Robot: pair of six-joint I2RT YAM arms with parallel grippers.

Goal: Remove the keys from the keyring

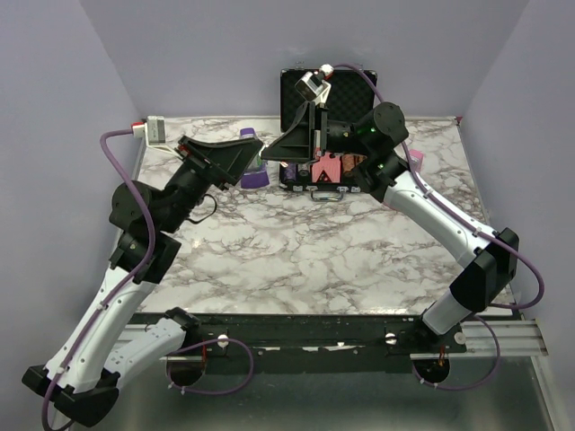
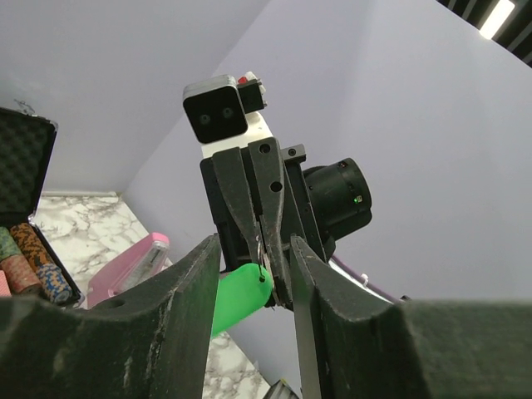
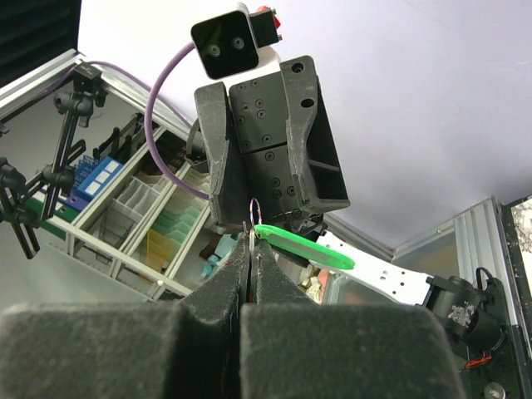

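Top external: my two grippers meet nose to nose in the air over the far part of the marble table (image 1: 296,251), in front of the open chip case (image 1: 346,90) and above a purple object (image 1: 254,178). My left gripper (image 1: 254,151) reaches in from the left and my right gripper (image 1: 272,154) from the right. The keyring between them is too small to make out here.

Left wrist: my left fingers (image 2: 179,307) stand partly open, one on each side of the right gripper's closed tips (image 2: 264,249). The keyring's green tag (image 2: 237,295) hangs just beside my left-hand finger. I cannot tell whether it touches. A thin glint of metal shows at the right gripper's tips.

Right wrist: my right pads (image 3: 208,332) are pressed fully together, pinching the keyring's thin metal loop, which pokes up from the seam. The green tag (image 3: 307,249) juts out to the right of it, roughly level. My left gripper (image 3: 278,214) faces me with its fingers apart, the loop between them. I cannot tell the keys apart from the wire.
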